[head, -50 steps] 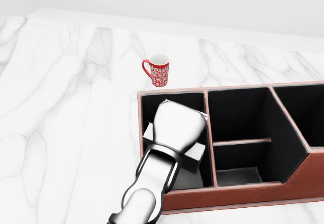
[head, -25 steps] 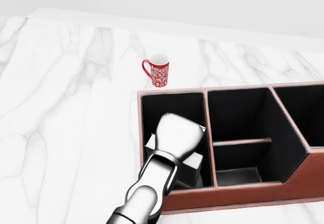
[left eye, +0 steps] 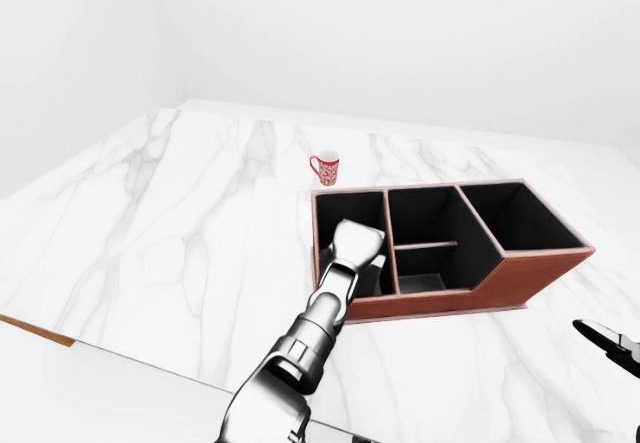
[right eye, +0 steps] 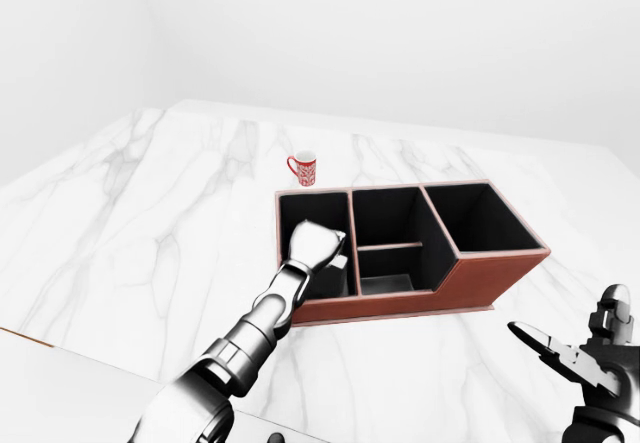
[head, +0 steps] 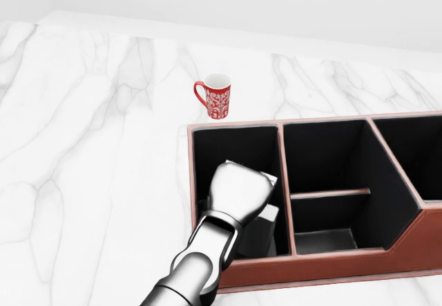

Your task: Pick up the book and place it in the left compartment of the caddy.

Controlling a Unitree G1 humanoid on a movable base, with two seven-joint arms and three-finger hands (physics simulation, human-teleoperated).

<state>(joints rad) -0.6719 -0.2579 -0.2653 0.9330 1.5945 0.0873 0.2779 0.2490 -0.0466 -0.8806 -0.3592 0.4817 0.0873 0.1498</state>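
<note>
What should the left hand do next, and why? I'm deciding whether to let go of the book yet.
Probably open the left hand and lift it straight up. The book already sits low inside the left compartment of the caddy, between its walls. The fingers are hidden behind the hand, so whether the grip has already loosened cannot be told.

A: Caddy (head: pixel 207 209) left compartment, access?
B: Blocked from above. Left hand (head: pixel 238 192) sits in the opening w/ the book (head: pixel 261 224) under it; walls close on both sides.
A: Other compartments?
B: Middle one open on top, split by a low divider (head: pixel 330 194). Right one open too.
A: Countertop (left eye: pixel 180 223)?
B: Bare marble toward its left edge, wide room. Only a red mug (head: pixel 215 96) near the caddy's far left corner, not touching.
A: Right hand (right eye: pixel 580 363)?
B: Low right in right-eye view, well apart from the caddy.
</note>
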